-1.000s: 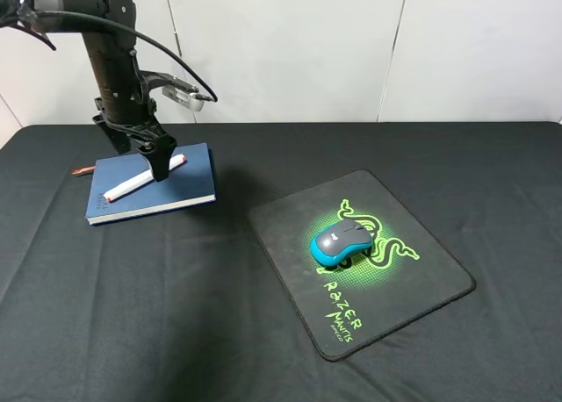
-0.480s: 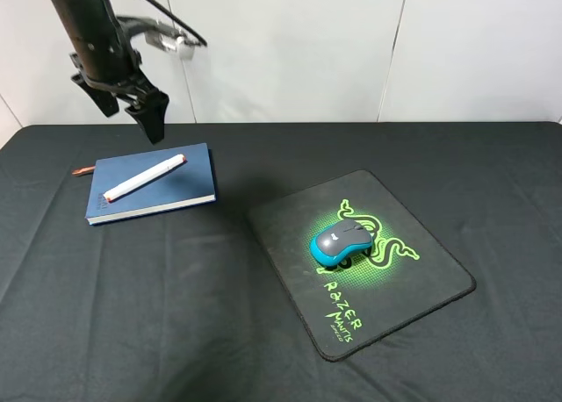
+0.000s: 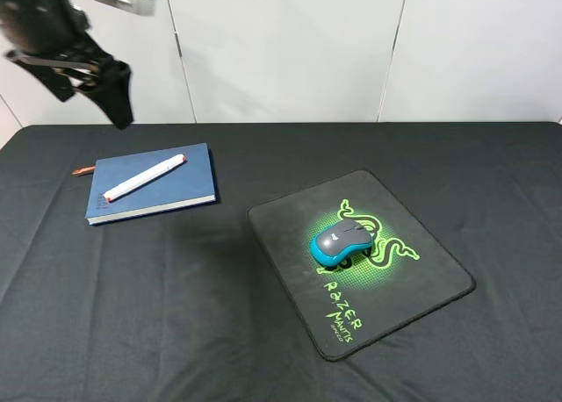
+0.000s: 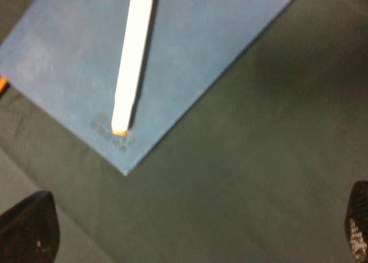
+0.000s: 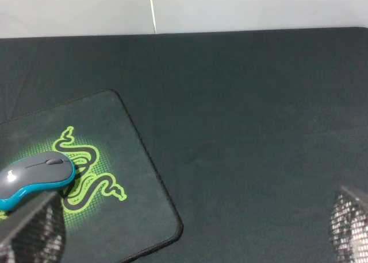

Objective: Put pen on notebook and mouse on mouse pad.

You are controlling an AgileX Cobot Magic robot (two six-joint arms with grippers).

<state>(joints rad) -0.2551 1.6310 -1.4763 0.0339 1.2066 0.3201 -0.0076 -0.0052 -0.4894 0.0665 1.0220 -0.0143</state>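
Observation:
The white pen lies diagonally on the dark blue notebook at the table's left. High above and to the left of it hangs my left gripper, open and empty. The left wrist view looks down on the pen and the notebook, with the left gripper far above them. The grey and teal mouse rests on the green logo of the black mouse pad. My right gripper stands open and empty, back from the mouse and the mouse pad.
A black cloth covers the table. White wall panels rise behind its far edge. A reddish ribbon end sticks out from the notebook's left side.
My left gripper has risen from just over the pen and drawn back up and to the left. Pen, notebook, mouse and pad have stayed where they were.

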